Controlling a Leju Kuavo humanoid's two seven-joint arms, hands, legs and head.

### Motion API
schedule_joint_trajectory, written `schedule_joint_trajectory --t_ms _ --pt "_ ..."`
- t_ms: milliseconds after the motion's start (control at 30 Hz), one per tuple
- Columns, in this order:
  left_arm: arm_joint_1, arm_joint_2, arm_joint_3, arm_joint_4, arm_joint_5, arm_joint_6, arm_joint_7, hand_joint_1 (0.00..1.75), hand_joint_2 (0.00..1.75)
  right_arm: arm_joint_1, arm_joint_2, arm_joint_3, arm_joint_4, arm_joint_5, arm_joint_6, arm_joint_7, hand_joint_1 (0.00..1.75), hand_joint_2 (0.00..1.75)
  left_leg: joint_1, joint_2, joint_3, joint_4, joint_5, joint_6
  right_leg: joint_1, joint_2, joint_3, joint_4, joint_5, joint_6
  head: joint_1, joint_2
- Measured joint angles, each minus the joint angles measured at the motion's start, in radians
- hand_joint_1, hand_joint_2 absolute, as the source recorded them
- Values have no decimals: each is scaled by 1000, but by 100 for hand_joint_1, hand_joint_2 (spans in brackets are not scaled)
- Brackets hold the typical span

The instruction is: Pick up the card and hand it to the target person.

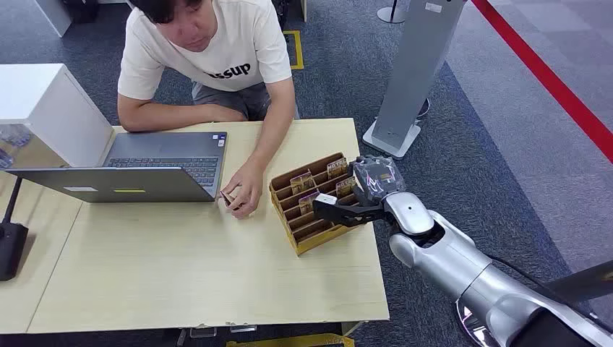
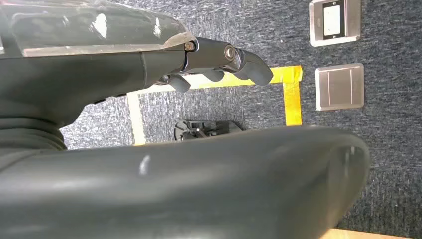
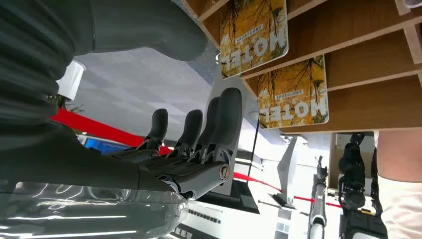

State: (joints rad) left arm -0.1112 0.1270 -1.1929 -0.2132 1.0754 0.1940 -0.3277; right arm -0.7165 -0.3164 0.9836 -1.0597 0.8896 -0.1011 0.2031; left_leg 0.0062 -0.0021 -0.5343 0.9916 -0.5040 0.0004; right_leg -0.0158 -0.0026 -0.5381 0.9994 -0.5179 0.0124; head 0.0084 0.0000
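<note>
A wooden card rack (image 1: 312, 217) stood on the right part of the light wooden desk (image 1: 181, 275), close to its right edge and turned at an angle. The rack was divided into stepped rows. Several rows held yellow-printed cards standing on edge: one card (image 1: 301, 181) in a far-left slot, one (image 1: 336, 168) in the far-right slot, and two more (image 1: 309, 202) (image 1: 345, 186) a row nearer. The nearest rows appeared bare wood. In the right wrist view two of these cards (image 3: 254, 32) (image 3: 293, 94) were legible, each marked "HOTEL" and each seated in its own slot.

The right hand (image 1: 354, 199) hovered over the right side of the rack, its fingers (image 3: 219, 124) bent toward the thumb, grasping nothing. They reached out beside the nearer card in the wrist view; contact with it could not be confirmed. All cards seen remained in the rack.

The left hand (image 2: 219, 64) hung over dark carpet marked with yellow tape (image 2: 293, 94), its fingers (image 2: 249, 67) loosely curled and holding nothing.

A person in a white T-shirt (image 1: 209, 50) sat at the far side of the desk. An open grey laptop (image 1: 144, 170) stood before them. The person's hand (image 1: 242, 191) rested on the desk just left of the rack, holding a small object that could not be identified. A white box (image 1: 43, 108) stood at the far left.
</note>
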Motion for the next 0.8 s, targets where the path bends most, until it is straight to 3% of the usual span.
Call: schedule_joint_trajectory --t_ms 567,733,800 --pt "0 0 0 0 0 -1 0 0 0 0 25 20 16 -18 -9 -9 108 175 0 0 0 0 0 0 0 0 0 0 0 0 0 0" --pt "1 0 0 0 1 -1 0 0 0 -1 30 24 25 -21 -14 -14 68 175 0 0 0 0 0 0 0 0 0 0 0 0 0 0" --pt "1 0 0 0 1 -1 0 0 0 -1 32 25 29 -21 -15 -15 63 175 0 0 0 0 0 0 0 0 0 0 0 0 0 0"
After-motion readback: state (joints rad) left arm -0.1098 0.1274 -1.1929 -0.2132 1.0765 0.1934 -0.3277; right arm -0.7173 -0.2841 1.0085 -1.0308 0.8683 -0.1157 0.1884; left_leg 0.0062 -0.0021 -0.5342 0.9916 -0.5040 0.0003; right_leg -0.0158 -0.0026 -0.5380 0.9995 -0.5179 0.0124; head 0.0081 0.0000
